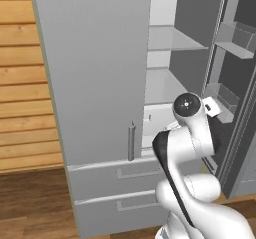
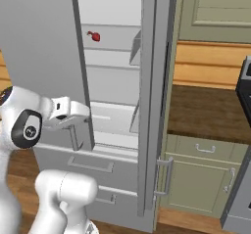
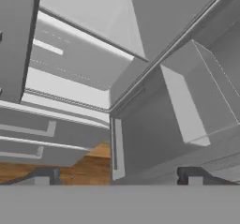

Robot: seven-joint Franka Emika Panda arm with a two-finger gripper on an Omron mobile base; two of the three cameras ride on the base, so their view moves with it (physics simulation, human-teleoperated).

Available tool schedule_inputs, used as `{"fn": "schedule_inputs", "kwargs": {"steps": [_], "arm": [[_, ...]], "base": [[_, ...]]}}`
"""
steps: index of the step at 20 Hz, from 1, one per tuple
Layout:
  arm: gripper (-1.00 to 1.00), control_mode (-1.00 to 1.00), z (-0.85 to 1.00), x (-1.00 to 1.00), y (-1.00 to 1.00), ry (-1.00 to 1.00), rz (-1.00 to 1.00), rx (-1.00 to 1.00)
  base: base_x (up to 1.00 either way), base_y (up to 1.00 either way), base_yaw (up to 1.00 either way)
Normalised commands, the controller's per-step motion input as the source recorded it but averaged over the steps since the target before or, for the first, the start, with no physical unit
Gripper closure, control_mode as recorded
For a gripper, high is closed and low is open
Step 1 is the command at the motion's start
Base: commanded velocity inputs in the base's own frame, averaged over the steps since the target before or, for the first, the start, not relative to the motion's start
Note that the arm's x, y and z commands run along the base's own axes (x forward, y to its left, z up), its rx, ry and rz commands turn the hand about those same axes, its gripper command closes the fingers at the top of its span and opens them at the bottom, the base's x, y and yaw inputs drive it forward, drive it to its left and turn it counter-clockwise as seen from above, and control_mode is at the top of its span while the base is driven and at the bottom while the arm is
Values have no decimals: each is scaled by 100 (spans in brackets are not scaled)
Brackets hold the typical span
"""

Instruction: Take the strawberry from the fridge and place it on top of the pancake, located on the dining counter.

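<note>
The fridge (image 1: pixel 100 58) stands right in front of me, its left door (image 2: pixel 44 32) shut and its right door (image 2: pixel 154 105) swung open. On an upper white shelf inside lies the strawberry (image 2: pixel 95 36), a tiny red berry. My gripper (image 2: pixel 79 114) hovers at the opening by the lower shelf, well below the strawberry and to its left. In the hand view the gripper (image 3: pixel 117 178) has its fingertips (image 3: pixel 43 175) far apart with nothing between them, so it is open. The pancake and the dining counter are out of view.
Bins (image 1: pixel 235 40) line the inside of the open door at the right. Two drawers (image 1: pixel 125 173) close off the fridge's bottom. A dark worktop (image 2: pixel 211 110) over green cabinets stands right of the fridge. A wooden plank wall (image 1: pixel 20 83) is on the left.
</note>
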Motion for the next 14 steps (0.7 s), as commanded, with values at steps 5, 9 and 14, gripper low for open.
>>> {"fn": "schedule_inputs", "kwargs": {"steps": [5,9,14], "arm": [[-100,-100,-51,72,61,-3,24,31],[-100,-100,-35,99,47,0,16,34],[-100,-100,-35,95,47,6,2,32]], "base": [[0,0,0],[0,0,0],[0,0,0]]}}
